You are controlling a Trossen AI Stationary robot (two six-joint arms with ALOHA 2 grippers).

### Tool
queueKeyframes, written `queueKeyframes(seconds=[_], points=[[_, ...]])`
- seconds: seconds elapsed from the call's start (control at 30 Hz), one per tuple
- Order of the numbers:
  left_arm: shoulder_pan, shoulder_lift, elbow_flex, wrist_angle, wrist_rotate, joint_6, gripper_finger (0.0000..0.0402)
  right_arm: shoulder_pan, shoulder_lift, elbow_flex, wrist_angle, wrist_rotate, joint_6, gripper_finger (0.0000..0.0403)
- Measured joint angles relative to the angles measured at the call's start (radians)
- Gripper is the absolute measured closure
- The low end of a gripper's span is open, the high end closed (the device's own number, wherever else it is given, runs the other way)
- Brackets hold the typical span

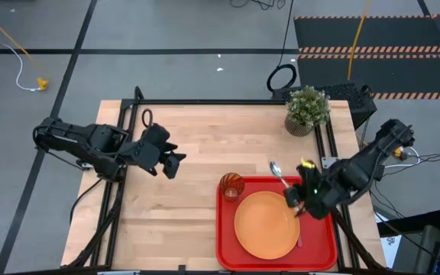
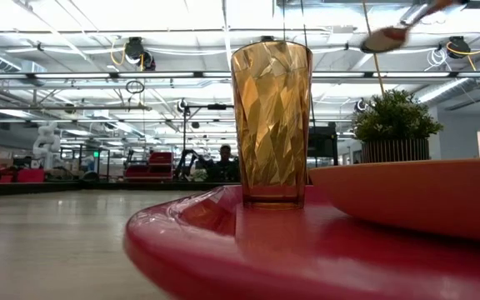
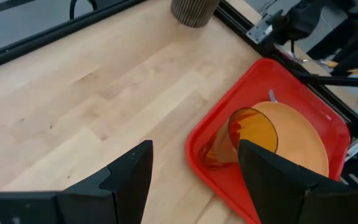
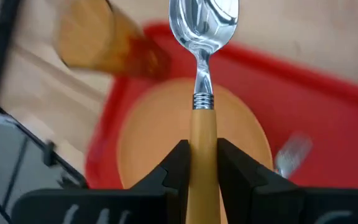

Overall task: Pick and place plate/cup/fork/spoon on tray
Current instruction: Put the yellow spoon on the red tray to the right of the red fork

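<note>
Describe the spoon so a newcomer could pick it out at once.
Start at the red tray holding the orange plate and the amber cup. Over the middle of the tray's far edge, the right gripper holds the spoon by its orange handle. Its rounded silver bowl juts out past the tray rim, unlike the tined fork lying beside the plate.

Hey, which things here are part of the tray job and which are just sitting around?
Job: tray, plate, cup, spoon held in the right gripper, fork lying on the tray.
Just around: plant, left gripper waiting.
</note>
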State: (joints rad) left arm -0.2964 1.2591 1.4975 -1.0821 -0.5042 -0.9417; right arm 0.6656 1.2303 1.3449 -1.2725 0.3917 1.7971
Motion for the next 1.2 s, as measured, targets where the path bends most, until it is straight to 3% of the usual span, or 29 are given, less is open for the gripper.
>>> queueKeyframes(seconds=[0.33,0.67,0.83,1.0,1.2], points=[[-0.012,0.002,-0.049,0.000,0.002,0.012,0.0165,0.190,0.087,0.000,-0.100,-0.141,0.323,0.0353],[-0.012,0.001,-0.049,0.003,0.004,0.024,0.0165,0.274,0.192,-0.018,-0.168,-0.298,0.335,0.0353],[-0.012,0.001,-0.049,0.003,0.005,0.012,0.0165,0.324,0.227,-0.103,-0.120,-0.364,0.362,0.0353],[-0.012,0.001,-0.049,0.003,0.005,-0.013,0.0165,0.370,0.226,-0.228,-0.072,-0.509,0.488,0.0353],[-0.012,0.001,-0.049,0.003,0.005,-0.048,0.0165,0.396,0.221,-0.353,0.117,-0.495,0.499,0.0353]])
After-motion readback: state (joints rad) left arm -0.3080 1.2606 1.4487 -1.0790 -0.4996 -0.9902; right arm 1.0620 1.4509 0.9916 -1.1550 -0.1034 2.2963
